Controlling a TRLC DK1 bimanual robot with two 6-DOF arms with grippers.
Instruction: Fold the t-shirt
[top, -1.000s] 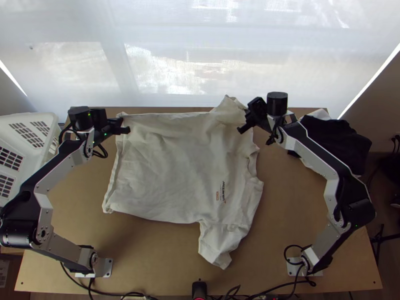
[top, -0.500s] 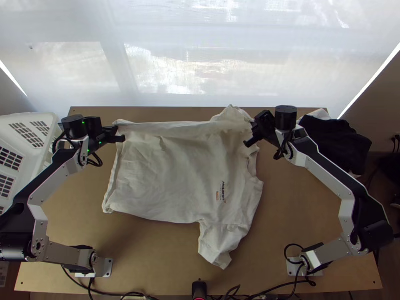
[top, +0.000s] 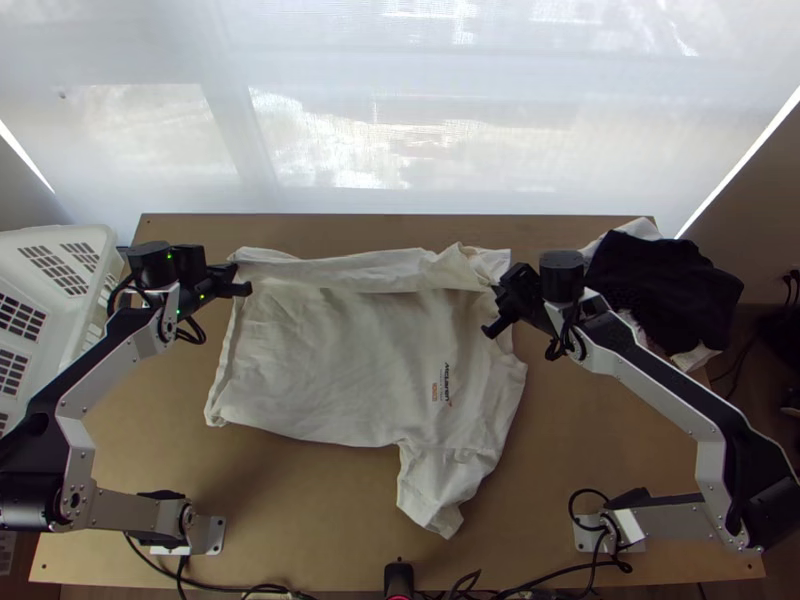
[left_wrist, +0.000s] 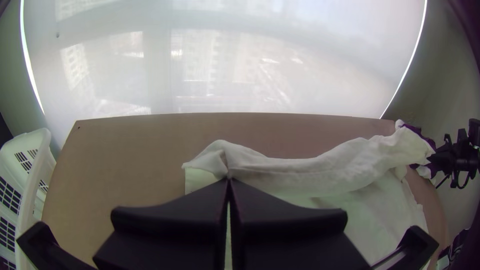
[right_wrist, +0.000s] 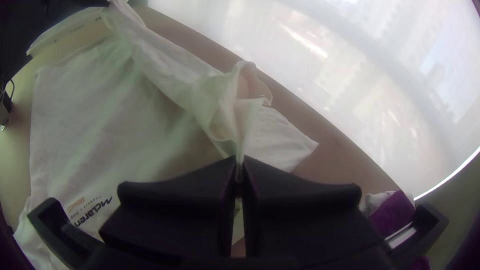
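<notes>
The cream cotton t-shirt lies across the middle of the light wooden table, its body spread with soft creases. Its far side rises in a loose fold between my two grips, sagging a little along the span.

My left pincer is pressed together on the fabric at the far left corner of the shirt. My right pincer is closed too, pinching a gathered bit of cloth toward the far right, where the fold bunches and opens into a small hollow. A pale corner of the shirt lies flat just beyond that grip.

The near sleeve is spread out toward the near edge of the table, and a small dark-and-orange print sits on the shirt near its right side.

At the left, beside the table, stands a white plastic basket with slotted walls. On the far right corner is a bunched heap of black and white cloth, with purple visible in it from my right wrist.
</notes>
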